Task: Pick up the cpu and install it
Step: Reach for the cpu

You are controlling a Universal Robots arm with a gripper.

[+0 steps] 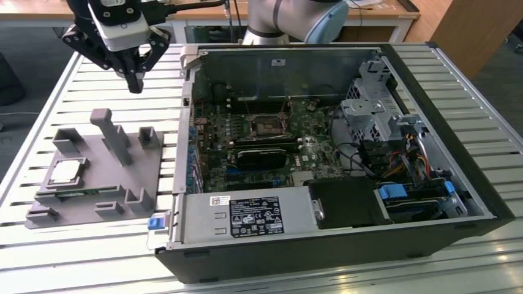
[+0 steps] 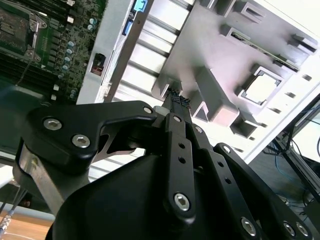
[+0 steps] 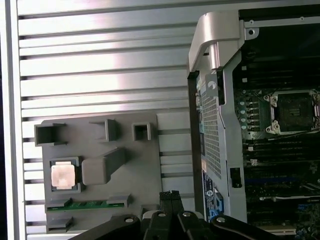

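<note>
Where the cpu (image 1: 65, 173) lay: flat in a square recess of the fixture, silver top up, at the exterior view's far left.
Fixture (image 1: 151, 171): grey plate with upright blocks and one tall post, resting on the table; a green strip (image 1: 78, 195) lay in a slot just beside the cpu.
Hand (image 1: 135, 84): hung above the table past the fixture's far edge, well apart from the cpu; fingers were closed together, with nothing between them.
Hand, first wrist view: fingertips (image 3: 170, 194) met over the fixture's edge, between the cpu's side and the case.
Table (image 1: 98, 92): pale slatted metal, carrying fixture and case.
Case (image 1: 327, 251): open computer case on its side, to the exterior view's right of the fixture.
Socket (image 1: 267, 125): silver-framed square on the motherboard inside the case, dark centre exposed.
</note>
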